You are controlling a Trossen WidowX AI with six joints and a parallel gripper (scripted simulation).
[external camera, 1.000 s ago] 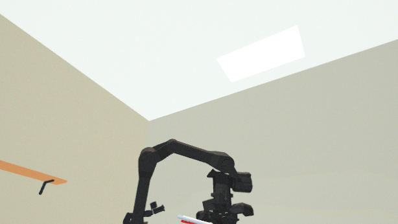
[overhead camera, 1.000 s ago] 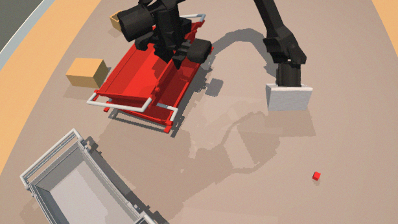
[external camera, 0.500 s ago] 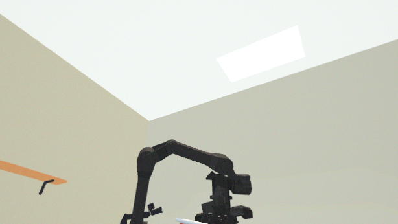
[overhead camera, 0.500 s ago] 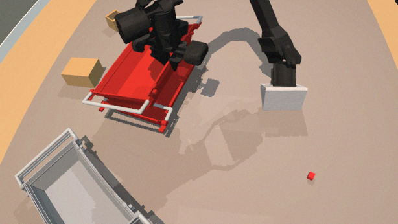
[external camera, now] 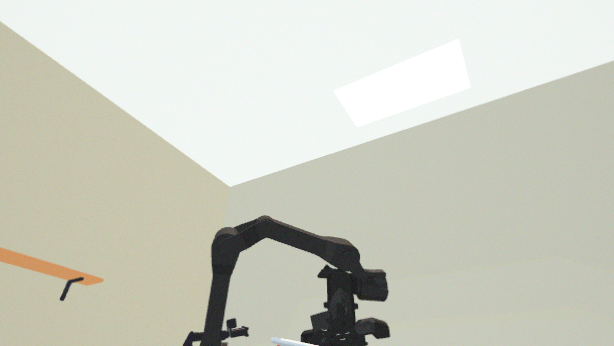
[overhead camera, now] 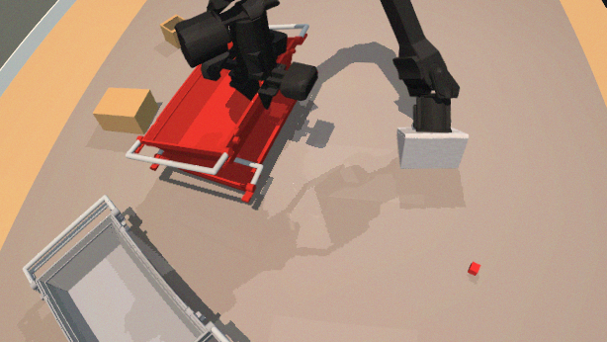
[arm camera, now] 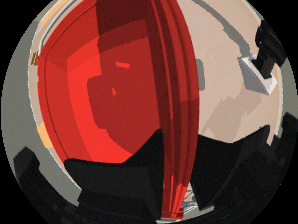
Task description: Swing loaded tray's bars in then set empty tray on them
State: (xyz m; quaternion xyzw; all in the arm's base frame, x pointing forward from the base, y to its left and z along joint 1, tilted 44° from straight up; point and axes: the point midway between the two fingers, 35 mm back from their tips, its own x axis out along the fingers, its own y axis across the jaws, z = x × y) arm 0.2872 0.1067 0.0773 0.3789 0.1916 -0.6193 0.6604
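Gripper (overhead camera: 258, 99) (external camera: 334, 340) (arm camera: 168, 132) closed on the side wall of the empty red tray (overhead camera: 198, 124) (arm camera: 60, 100), one finger inside, one outside; the opening is narrow, about a wall's thickness. The held tray is above the loaded red tray (overhead camera: 267, 143), offset to one side and looking slightly tilted. Load hidden from view. The lower tray's near bar (overhead camera: 256, 174) appears swung in; its far bar cannot be confirmed. Step in hand, judged: placing. Next: centre over both bars, level, lower until both ends bear, then release. Risk: a corner missing a bar and dropping inside. Farther off on the surface: grey tray (overhead camera: 153, 259), well apart, and small red cube (overhead camera: 474, 268).
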